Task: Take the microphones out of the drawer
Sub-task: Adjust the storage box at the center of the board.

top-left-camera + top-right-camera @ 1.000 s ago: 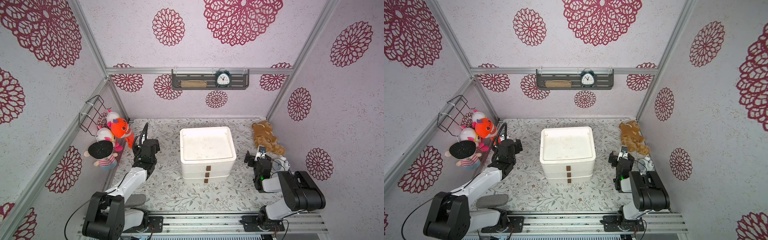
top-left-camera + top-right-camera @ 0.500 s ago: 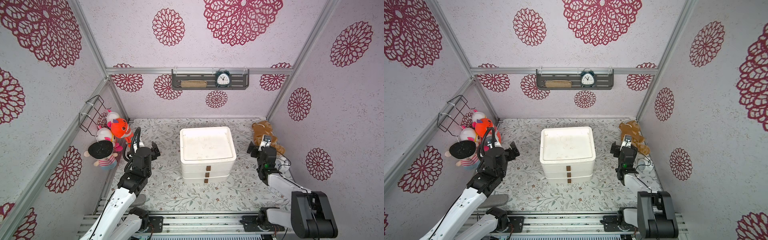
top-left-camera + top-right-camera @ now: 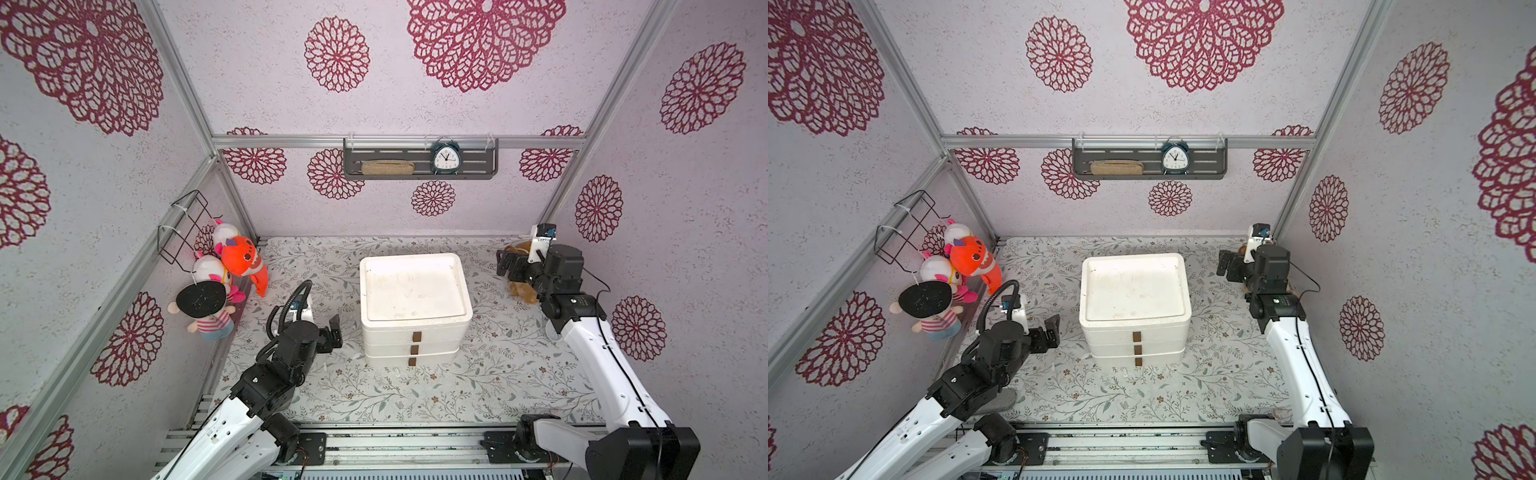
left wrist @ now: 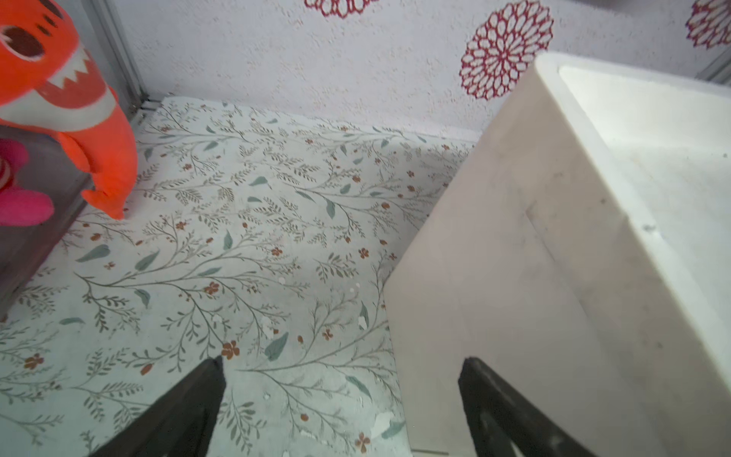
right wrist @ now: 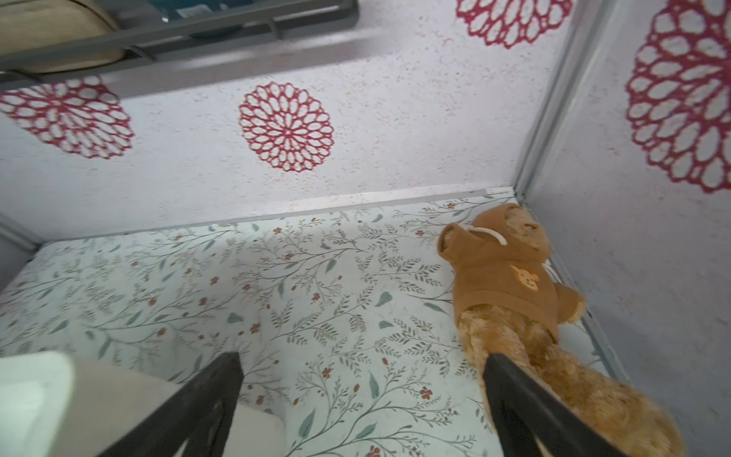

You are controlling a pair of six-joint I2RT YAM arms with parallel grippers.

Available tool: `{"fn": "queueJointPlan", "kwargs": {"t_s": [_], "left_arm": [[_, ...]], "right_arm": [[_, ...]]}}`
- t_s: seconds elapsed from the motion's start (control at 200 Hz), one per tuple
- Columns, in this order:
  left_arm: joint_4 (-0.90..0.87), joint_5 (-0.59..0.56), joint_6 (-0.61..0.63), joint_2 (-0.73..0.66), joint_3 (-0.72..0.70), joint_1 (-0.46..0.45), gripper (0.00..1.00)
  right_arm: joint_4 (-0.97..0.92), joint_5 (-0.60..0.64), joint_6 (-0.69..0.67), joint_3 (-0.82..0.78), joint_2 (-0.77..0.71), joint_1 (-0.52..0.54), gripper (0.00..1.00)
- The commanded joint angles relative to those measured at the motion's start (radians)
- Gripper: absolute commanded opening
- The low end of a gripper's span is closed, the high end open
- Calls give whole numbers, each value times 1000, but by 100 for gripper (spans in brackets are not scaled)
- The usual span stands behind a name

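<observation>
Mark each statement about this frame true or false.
1. All three drawers of the white drawer unit are shut. True.
2. The left hand grips a drawer handle. False: it hangs open beside the unit, holding nothing.
3. The microphone lies on the tabletop. False: none is in view.
4. A brown plush bear lies near the open right hand. True.
5. A clock stands on the wall shelf. True.
</observation>
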Motion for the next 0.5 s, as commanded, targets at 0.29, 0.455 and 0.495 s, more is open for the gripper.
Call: {"fn": "queueJointPlan", "kwargs": {"t_s": [0.29, 0.455, 0.495], "left_arm": [[-173, 18, -119, 22, 18, -201, 97], [-135, 51, -109, 90, 19, -284, 97], [-115, 62, -98, 104, 16, -302, 97]], "right_arm": [[-211, -310, 3, 205, 78, 115, 99], [-187, -373, 1, 238, 137, 149, 99], [-179, -388, 3, 243, 153, 154, 99]]}}
